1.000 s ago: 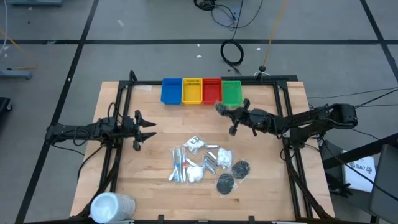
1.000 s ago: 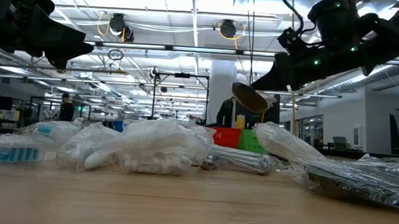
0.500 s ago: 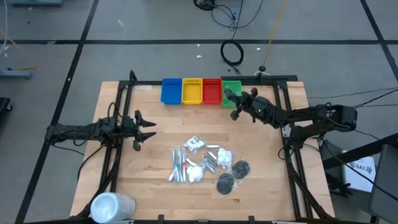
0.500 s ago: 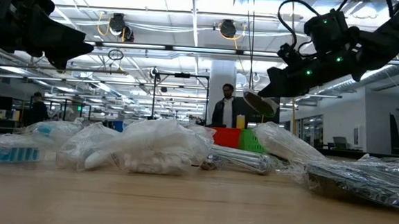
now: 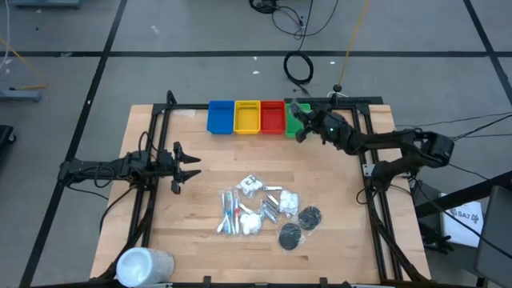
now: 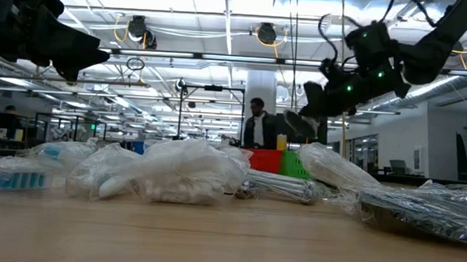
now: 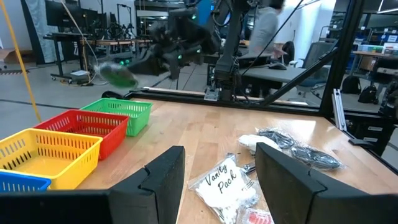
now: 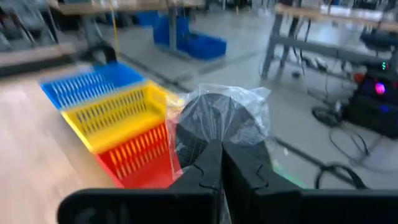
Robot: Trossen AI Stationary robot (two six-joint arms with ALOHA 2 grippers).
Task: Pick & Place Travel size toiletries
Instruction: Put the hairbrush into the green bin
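My right gripper (image 5: 302,122) is shut on a dark grey round disc in clear wrap (image 8: 214,124), one of the travel size toiletries, and holds it in the air over the green bin (image 5: 292,128). The disc also shows in the low view (image 6: 299,125) and the left wrist view (image 7: 118,74). The other toiletries (image 5: 264,210), white packets, silver tubes, wrapped sticks and two more discs (image 5: 310,215), lie in a pile on the table's middle. My left gripper (image 7: 217,183) waits open at the table's left (image 5: 188,166), its fingers level. My right gripper pinches the wrapped disc by its near rim (image 8: 210,144) between its two fingers. The fingers come nearly level from the table's right, slanting toward the far edge. The disc stands out beyond the fingertips, tilted, lifted clear above the green bin.
Four bins stand in a row along the far edge: blue (image 5: 220,117), yellow (image 5: 246,117), red (image 5: 272,117) and green. A large white cylinder (image 5: 144,266) lies at the near left corner. A person (image 6: 258,128) stands in the room beyond the table.
My right gripper has swung toward the table's far edge with the wrapped disc, from over the bare table in front of the green bin to above that bin, turning as it went. It stays shut on the disc, which stays clear of the table.
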